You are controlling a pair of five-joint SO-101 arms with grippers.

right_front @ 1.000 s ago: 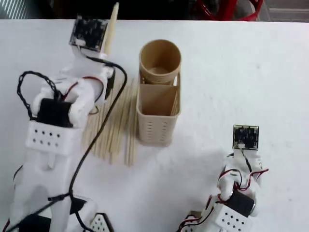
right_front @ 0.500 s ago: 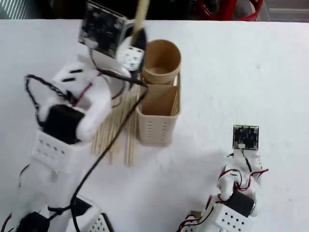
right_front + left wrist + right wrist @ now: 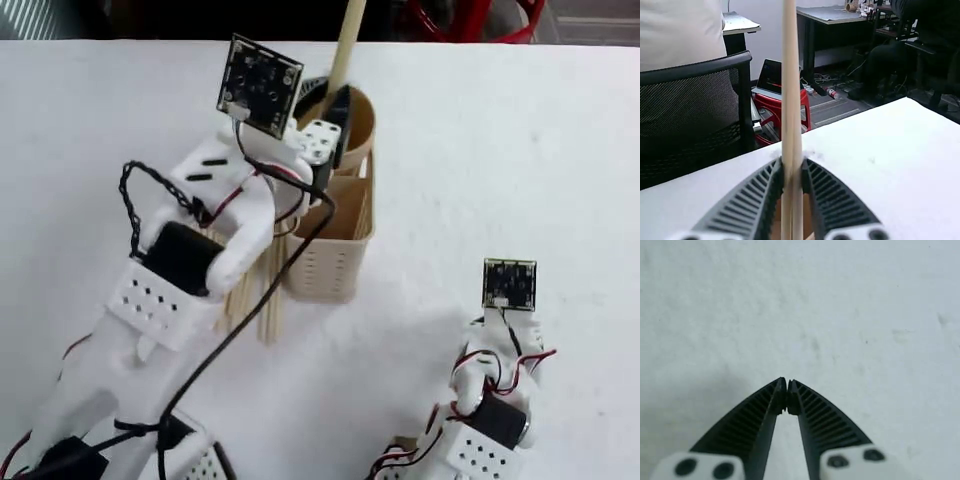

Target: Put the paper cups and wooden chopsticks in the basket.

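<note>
My left gripper (image 3: pixel 791 172) is shut on a pair of wooden chopsticks (image 3: pixel 791 100) that stand upright between its fingers. In the high view that gripper (image 3: pixel 335 115) hangs over the back compartment of the beige basket (image 3: pixel 330 262), where a paper cup (image 3: pixel 362 125) sits, and the held chopsticks (image 3: pixel 350 40) stick up past the table's far edge. Several more chopsticks (image 3: pixel 262 300) lie on the table to the left of the basket, partly under the left arm. My right gripper (image 3: pixel 786 396) is shut on nothing, just over bare white table at the front right.
The right arm (image 3: pixel 495 400) rests folded at the table's front right, well apart from the basket. Bare white table (image 3: pixel 500 150) stretches to the right of the basket. A black mesh chair (image 3: pixel 695 115) and a red stool (image 3: pixel 770 112) stand beyond the far edge.
My left arm has swung to the right with the chopsticks, from left of the basket to over the cup in its back compartment. The right arm has kept still.
</note>
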